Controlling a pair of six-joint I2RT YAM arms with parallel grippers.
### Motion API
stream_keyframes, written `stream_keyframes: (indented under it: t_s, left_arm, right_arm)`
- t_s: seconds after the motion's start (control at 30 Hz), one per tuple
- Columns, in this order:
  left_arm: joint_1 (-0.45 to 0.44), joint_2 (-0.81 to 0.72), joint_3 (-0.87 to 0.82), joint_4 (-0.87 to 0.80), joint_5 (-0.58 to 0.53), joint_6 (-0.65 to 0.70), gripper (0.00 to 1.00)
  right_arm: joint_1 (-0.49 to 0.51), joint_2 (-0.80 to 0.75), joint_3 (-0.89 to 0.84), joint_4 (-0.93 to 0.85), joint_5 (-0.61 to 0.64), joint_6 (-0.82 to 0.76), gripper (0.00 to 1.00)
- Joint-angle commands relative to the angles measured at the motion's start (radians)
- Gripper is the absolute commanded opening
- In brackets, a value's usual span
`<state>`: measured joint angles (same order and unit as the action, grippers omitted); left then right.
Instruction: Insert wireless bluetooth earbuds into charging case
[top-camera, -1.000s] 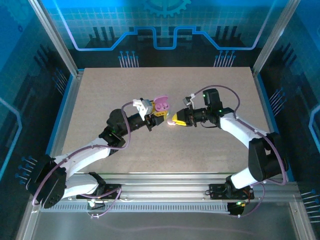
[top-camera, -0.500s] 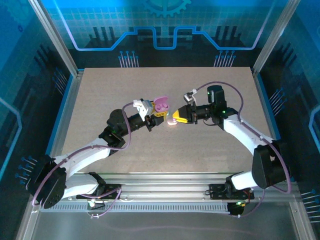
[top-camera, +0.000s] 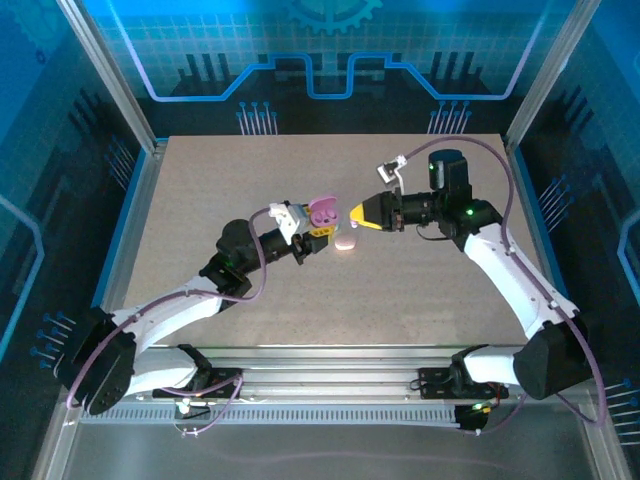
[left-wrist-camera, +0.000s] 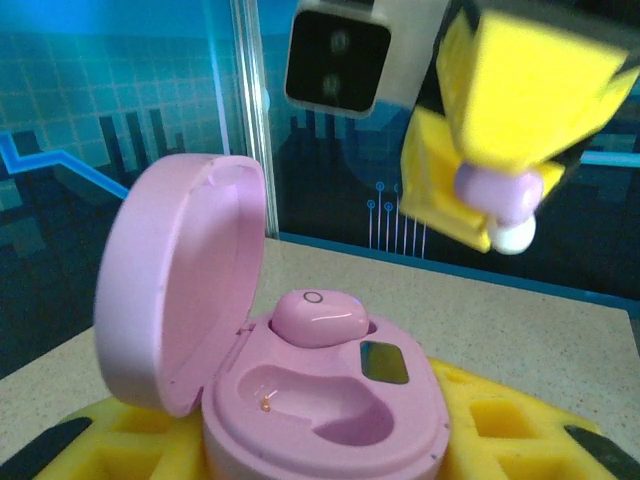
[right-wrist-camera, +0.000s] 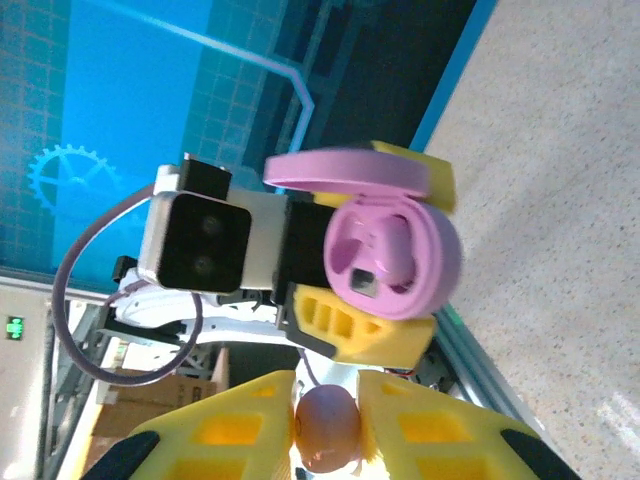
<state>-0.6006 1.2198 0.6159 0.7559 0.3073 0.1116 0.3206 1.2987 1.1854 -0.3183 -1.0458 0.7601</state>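
- The left gripper (top-camera: 320, 222) has its blocky yellow fingers pressed against the sides of the charging case (left-wrist-camera: 330, 400), holding it up off the table (top-camera: 420, 290).
- The case is a smooth, glossy pink pebble. Its rounded lid (left-wrist-camera: 180, 290) stands swung open on the hinge.
- Inside, the seated earbud (left-wrist-camera: 315, 317), a shiny pink oval, sits in the far socket.
- The near socket (left-wrist-camera: 300, 395) is a bare, scooped hollow with a small dark window beside it.
- The right gripper (top-camera: 356, 213) faces the case from just beside it, with a small gap between them.
- Its ribbed yellow fingers pinch the held earbud (left-wrist-camera: 497, 195), a lilac bead with a pale whitish tip poking out below.
- A small pale pink rounded piece (top-camera: 345, 243) lies on the speckled, matte beige table below the two grippers. From above it is too small to tell what it is.
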Motion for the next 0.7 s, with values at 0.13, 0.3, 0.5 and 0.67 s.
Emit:
stream_keyframes:
  t_s: [0.13,0.3,0.5,0.67]
  left_arm:
    - [-0.014,0.027,0.012,0.037,0.014,0.002,0.40]
    - [-0.015,0.029,0.010,0.042,0.012,-0.007,0.40]
    - [-0.015,0.037,0.006,0.059,0.016,-0.019,0.40]
    - [-0.015,0.040,0.010,0.062,0.019,-0.022,0.40]
  right_arm:
    - [0.088,0.043,0.106,-0.135,0.144,-0.072,0.24]
    - [0.120,0.059,0.133,-0.128,0.173,-0.065,0.23]
    - [0.137,0.057,0.157,-0.149,0.198,-0.074,0.23]
    - [0.141,0.064,0.169,-0.165,0.221,-0.080,0.23]
